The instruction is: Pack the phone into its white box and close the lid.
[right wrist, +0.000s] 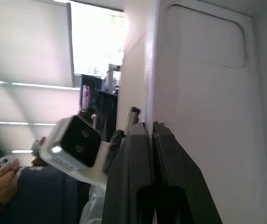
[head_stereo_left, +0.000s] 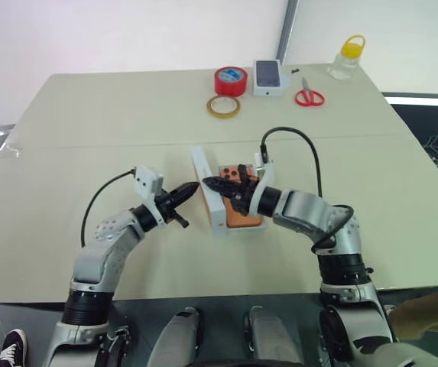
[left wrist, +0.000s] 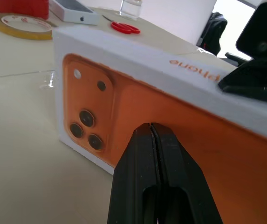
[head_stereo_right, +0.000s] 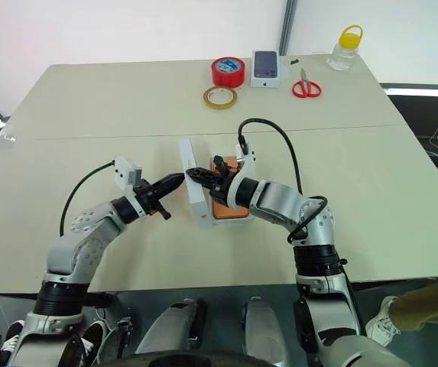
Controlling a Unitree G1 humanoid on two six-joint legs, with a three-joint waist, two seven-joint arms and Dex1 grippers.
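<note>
A big pale table (head_stereo_left: 89,138) holds everything. In the middle, the lid (head_stereo_left: 206,187) stands up on its edge, next to the phone (head_stereo_left: 243,216), which lies flat. The left gripper (head_stereo_left: 192,188) has its two black fingers pressed together, and its tip is at the lid's outer side. The right gripper (head_stereo_left: 209,182) is closed too, reaching over the phone to the lid. Far back sit a red tape roll (head_stereo_left: 231,80), a tan tape ring (head_stereo_left: 224,106), a small white carton (head_stereo_left: 268,77), red scissors (head_stereo_left: 309,95) and a jar (head_stereo_left: 347,57).
</note>
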